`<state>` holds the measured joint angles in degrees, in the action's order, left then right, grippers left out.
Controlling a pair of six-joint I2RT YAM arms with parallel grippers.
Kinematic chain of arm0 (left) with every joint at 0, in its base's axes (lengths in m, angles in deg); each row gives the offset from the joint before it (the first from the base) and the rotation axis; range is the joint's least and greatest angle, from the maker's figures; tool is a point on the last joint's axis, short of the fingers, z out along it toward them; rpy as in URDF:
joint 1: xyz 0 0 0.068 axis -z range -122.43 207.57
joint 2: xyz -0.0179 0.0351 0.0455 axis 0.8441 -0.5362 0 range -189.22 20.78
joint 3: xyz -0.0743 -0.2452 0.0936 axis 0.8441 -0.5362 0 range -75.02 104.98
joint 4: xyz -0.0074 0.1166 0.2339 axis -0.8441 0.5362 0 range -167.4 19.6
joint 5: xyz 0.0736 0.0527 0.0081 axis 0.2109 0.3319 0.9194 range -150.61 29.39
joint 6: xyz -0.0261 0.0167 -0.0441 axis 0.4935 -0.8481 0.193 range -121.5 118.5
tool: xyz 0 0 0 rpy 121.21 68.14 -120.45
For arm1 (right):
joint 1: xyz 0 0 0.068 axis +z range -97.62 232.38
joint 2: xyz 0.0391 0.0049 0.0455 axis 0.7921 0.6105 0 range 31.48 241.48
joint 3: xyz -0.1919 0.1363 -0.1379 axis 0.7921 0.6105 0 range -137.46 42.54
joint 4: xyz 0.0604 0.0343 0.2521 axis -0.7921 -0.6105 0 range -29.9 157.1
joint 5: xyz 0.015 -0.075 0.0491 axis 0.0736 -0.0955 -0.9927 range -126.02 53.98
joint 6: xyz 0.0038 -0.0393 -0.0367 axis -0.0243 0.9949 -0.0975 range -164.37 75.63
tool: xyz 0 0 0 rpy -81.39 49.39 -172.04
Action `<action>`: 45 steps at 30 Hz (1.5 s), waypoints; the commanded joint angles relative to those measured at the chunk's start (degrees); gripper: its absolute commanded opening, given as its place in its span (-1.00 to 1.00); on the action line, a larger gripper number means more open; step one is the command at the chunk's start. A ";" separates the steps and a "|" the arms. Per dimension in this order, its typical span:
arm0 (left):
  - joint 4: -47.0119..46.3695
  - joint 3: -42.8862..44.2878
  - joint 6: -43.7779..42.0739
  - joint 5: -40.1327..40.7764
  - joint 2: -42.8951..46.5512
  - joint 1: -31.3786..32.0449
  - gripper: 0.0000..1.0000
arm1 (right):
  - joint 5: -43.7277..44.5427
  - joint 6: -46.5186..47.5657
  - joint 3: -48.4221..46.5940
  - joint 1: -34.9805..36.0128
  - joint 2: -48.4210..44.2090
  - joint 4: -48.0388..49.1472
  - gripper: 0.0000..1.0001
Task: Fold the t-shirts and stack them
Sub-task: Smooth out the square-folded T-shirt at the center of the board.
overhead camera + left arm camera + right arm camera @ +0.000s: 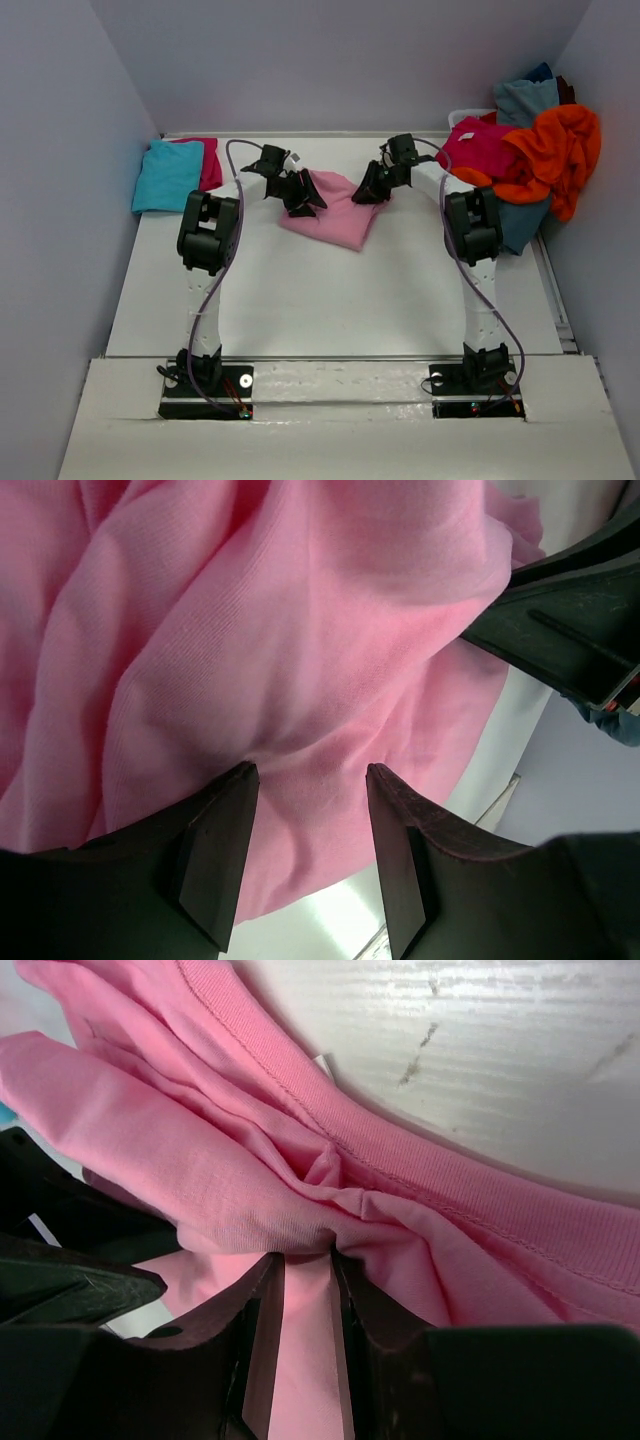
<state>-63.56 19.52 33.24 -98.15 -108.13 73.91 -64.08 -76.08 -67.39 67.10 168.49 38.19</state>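
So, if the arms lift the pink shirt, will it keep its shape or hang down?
Probably floppy: the pink shirt bunches into soft folds where the right gripper pinches it, so it would likely sag. It looks thin and light. Its knit surface seems matte, so slipping is unlikely.

Left gripper (310, 770) jaws apart, right gripper (305, 1255) pinched narrow

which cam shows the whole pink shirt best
Top external: it alone shows the pink shirt as a whole, crumpled on the table. Left wrist shows only close-up folds; right wrist shows bunched cloth and a stitched hem.
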 commanded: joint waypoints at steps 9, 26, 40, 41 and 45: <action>7.16 9.51 -1.70 3.27 -4.95 -1.40 0.23 | 8.90 0.77 24.47 1.00 -11.84 2.09 -0.36; 11.64 22.79 -2.13 0.10 -13.75 -1.40 0.23 | 9.07 -1.08 33.38 20.00 -20.47 1.66 -0.36; 9.71 16.64 -5.38 1.94 -1.80 -1.40 0.23 | 16.10 -0.64 24.15 20.00 -23.19 -5.81 -0.35; 10.06 16.64 -5.56 2.03 -0.84 -1.40 0.23 | 16.19 -0.64 22.58 20.00 -23.28 -6.59 -0.35; 11.82 17.34 -6.44 1.86 4.69 -1.40 0.23 | 15.92 -0.55 19.23 20.00 -22.23 -8.44 -0.35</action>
<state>-53.04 36.52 29.53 -97.38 -114.38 73.10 -49.78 -77.32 -43.32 86.97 146.88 33.45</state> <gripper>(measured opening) 0.611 0.328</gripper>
